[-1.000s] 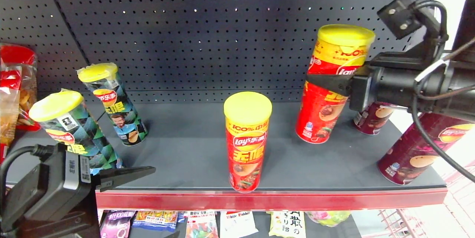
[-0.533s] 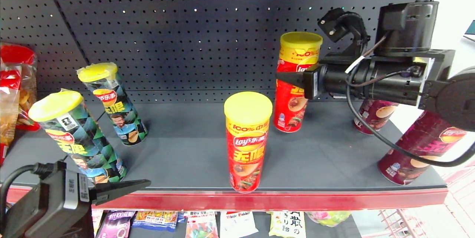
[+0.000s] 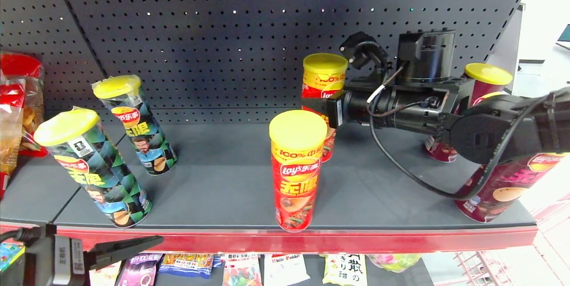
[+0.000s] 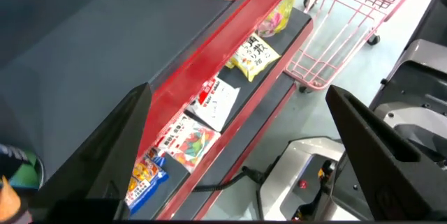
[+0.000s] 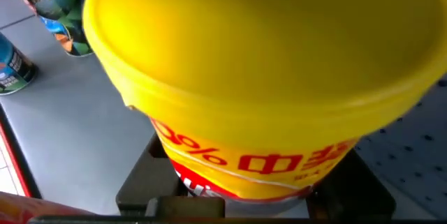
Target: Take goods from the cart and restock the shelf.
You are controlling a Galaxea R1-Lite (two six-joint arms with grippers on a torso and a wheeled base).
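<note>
Right gripper [image 3: 317,107] clamped on red chip can [image 3: 324,74] above the shelf [image 3: 213,188].
Can upright, just behind front red can [image 3: 297,174]; left gripper [image 4: 237,91] fingers spread, low at shelf edge.

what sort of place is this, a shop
Most likely a supermarket aisle: a dark pegboard-backed metal shelf with a red front edge, tall yellow-lidded red crisp cans standing on it, one in the right hand, and a pink wire shopping cart nearby.
</note>
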